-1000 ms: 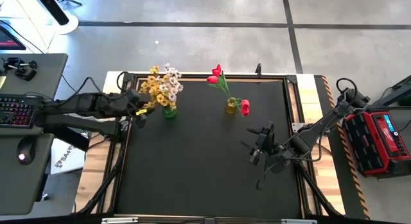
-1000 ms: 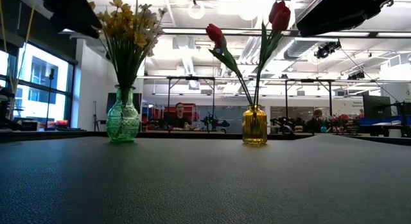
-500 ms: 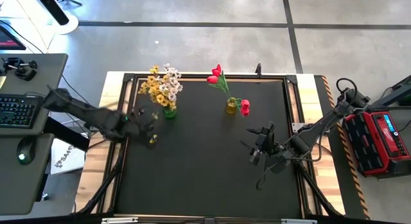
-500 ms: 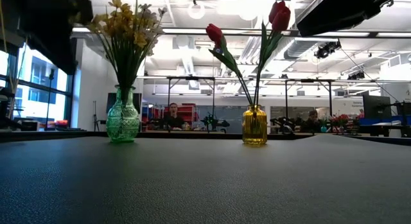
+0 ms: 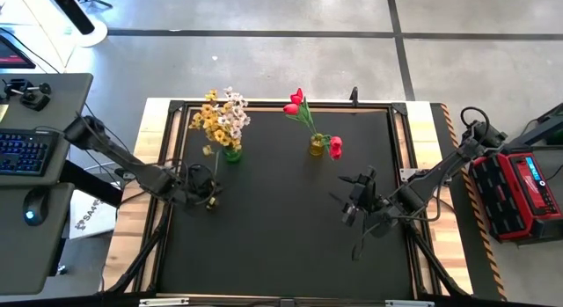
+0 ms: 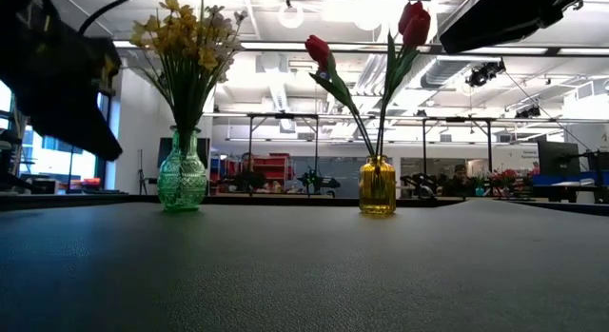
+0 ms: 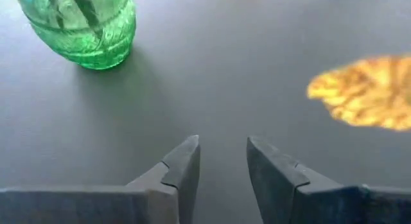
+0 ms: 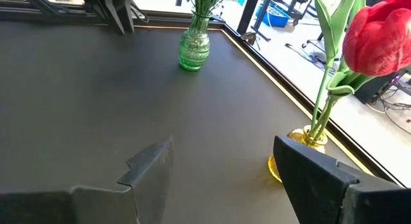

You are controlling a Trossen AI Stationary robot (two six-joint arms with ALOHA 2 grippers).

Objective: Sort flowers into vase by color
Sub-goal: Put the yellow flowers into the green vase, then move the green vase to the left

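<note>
Hovering low over the table's left side, the left gripper (image 5: 208,189) has its fingers slightly apart and empty, near the green vase (image 5: 231,153). The right gripper (image 5: 350,201) waits wide open at right.

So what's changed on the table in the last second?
The left gripper drew back from the green vase toward the table's near side, empty and open. A yellow bloom is up off the mat by it. Both vases, their flowers and the right gripper stayed put.
</note>
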